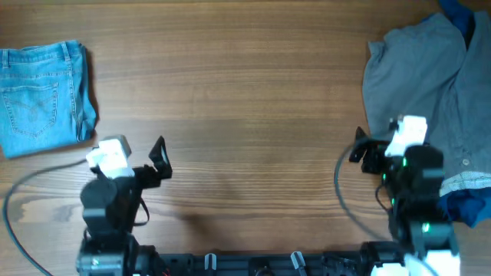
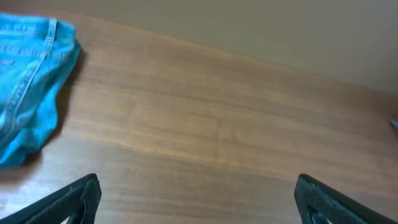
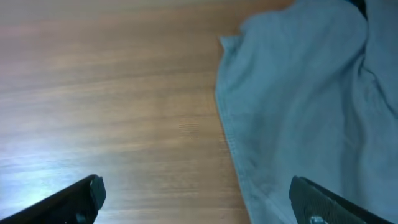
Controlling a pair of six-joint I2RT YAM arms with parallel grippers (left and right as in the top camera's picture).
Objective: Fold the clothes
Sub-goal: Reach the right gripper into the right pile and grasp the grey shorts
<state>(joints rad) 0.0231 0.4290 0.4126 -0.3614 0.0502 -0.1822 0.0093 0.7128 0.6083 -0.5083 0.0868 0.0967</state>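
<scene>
I see a brown wooden table (image 1: pixel 245 100), grain running left to right, with a beige wall (image 2: pixel 280 31) beyond. The grey trousers (image 1: pixel 418 69) lie rumpled at the right edge, long axis roughly front to back; I cannot tell the waistband end. The left gripper (image 1: pixel 159 161) and right gripper (image 1: pixel 357 148) have jaws apart, empty. Folded light-blue jeans (image 1: pixel 42 96) lie far left.

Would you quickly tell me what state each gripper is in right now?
Left gripper: open, holding nothing.
Right gripper: open, holding nothing.
</scene>
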